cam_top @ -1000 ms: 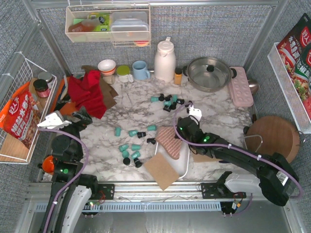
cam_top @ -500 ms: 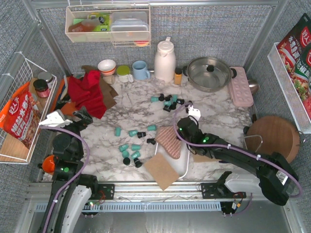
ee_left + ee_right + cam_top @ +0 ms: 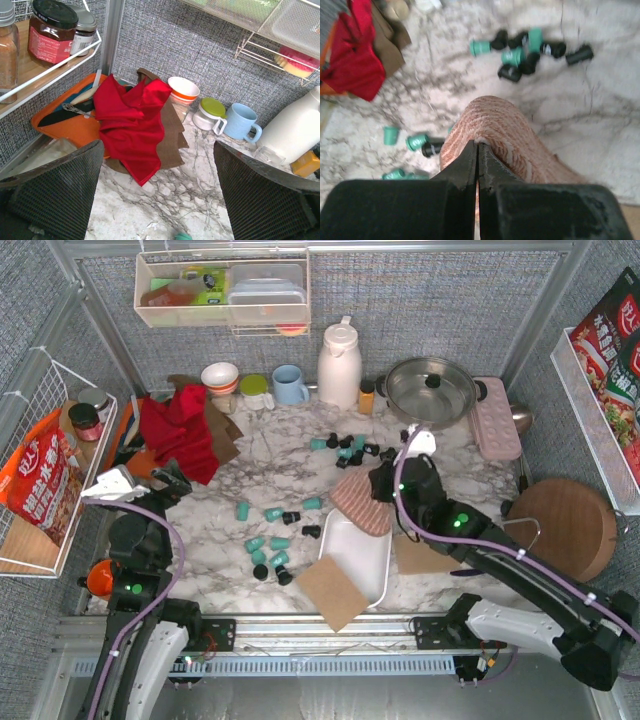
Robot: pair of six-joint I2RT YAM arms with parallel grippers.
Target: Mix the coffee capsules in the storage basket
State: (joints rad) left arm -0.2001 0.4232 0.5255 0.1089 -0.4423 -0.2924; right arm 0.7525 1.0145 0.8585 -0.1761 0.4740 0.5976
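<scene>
The white storage basket [image 3: 352, 558] lies on the marble near the front, and no capsule shows inside it. Teal and black coffee capsules lie loose on the table in two groups, one at the back [image 3: 346, 448] [image 3: 521, 52] and one left of the basket [image 3: 274, 541] [image 3: 415, 141]. My right gripper [image 3: 384, 483] [image 3: 477, 145] is shut on the edge of a pink woven mat [image 3: 360, 506] [image 3: 496, 125], holding it over the basket's far end. My left gripper [image 3: 160, 481] [image 3: 157, 200] stands open at the left with nothing in it; a teal capsule [image 3: 182, 236] lies just below it.
A brown square pad [image 3: 331, 591] overlaps the basket's near left corner; another [image 3: 424, 556] lies under my right arm. A red cloth [image 3: 181, 431], blue mug [image 3: 290, 385], white jug [image 3: 339, 365], pot [image 3: 430, 391] and pink tray [image 3: 495, 418] line the back. A round wooden board [image 3: 566, 525] sits at the right.
My right gripper has shut on the pink woven mat and drawn it up and to the back, uncovering the basket's inside. The left arm has not moved.
</scene>
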